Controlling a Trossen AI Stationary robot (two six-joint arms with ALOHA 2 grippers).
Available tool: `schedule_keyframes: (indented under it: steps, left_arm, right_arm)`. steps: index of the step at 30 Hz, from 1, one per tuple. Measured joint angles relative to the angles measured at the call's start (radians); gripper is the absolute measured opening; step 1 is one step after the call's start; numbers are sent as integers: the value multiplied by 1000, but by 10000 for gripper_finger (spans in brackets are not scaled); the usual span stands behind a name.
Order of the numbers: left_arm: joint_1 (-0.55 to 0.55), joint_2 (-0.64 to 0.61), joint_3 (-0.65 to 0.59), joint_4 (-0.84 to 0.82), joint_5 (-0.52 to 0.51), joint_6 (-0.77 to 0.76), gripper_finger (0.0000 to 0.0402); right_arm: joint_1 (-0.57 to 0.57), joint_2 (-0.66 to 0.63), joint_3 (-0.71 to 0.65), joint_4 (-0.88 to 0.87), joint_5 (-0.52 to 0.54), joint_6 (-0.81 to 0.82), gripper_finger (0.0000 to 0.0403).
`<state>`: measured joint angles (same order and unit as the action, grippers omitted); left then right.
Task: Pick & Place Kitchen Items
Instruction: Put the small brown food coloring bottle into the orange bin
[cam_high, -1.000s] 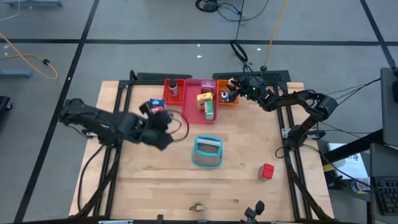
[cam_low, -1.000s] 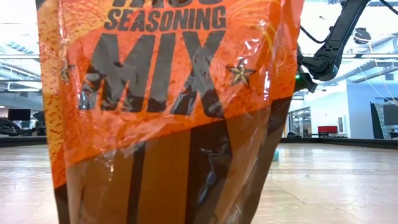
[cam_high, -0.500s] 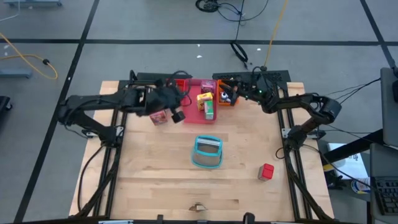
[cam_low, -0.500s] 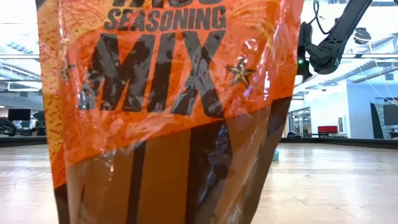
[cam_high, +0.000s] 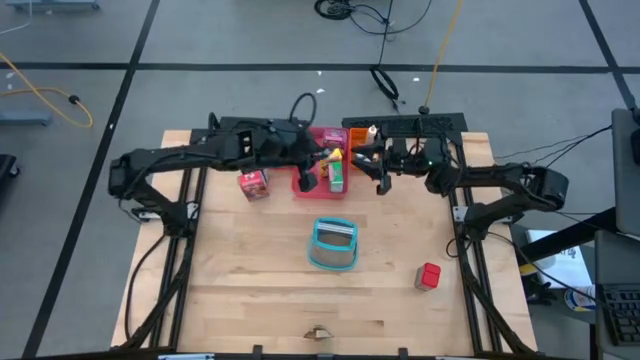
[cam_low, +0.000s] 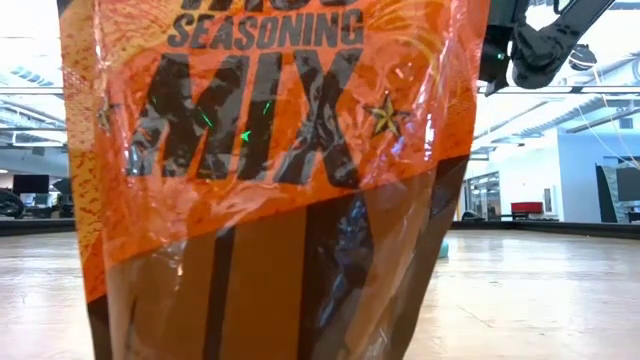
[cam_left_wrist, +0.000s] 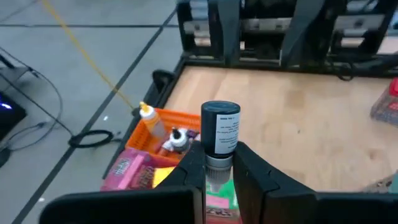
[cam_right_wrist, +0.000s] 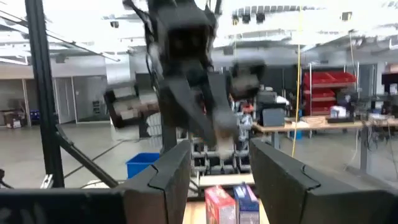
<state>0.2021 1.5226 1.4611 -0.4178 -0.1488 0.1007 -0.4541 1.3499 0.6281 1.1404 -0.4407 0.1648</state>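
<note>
- Left wrist view shows what the overhead can't: the left pincer (cam_left_wrist: 214, 171) pinching a small dark-capped bottle (cam_left_wrist: 220, 134) above the pink tray (cam_high: 318, 170).
- Right pincer (cam_high: 383, 172) hovers spread, just beside the orange tray (cam_left_wrist: 168, 124).
- Bench (cam_high: 250, 280) front is wide open; basket (cam_high: 334, 245) mid-bench, red cube (cam_high: 429, 275) off alone.
- Low view is blocked by a seasoning packet (cam_low: 270, 170).
</note>
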Motion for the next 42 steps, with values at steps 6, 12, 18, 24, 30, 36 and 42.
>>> schedule_keyframes:
  steps: [6,12,18,24,30,36,42]
  left_arm:
    - [-1,80,0,138,81,18,37]
    - [3,122,0,187,94,22,36]
    - [-4,128,0,199,142,25,15]
    - [-2,128,0,227,137,28,3]
    - [1,120,0,134,110,30,3]
    - [3,116,1,38,11,34,12]
    - [2,115,1,29,5,48,3]
  right_arm:
    - [65,0,0,-7,56,-65,155]
    - [96,0,-1,-24,143,-115,155]
    - [96,4,0,-41,158,-132,155]
    - [96,2,0,-48,187,-140,155]
    - [96,-58,0,-306,229,-181,155]
    - [94,-174,0,-664,396,-239,155]
    - [97,-203,0,-910,392,-173,155]
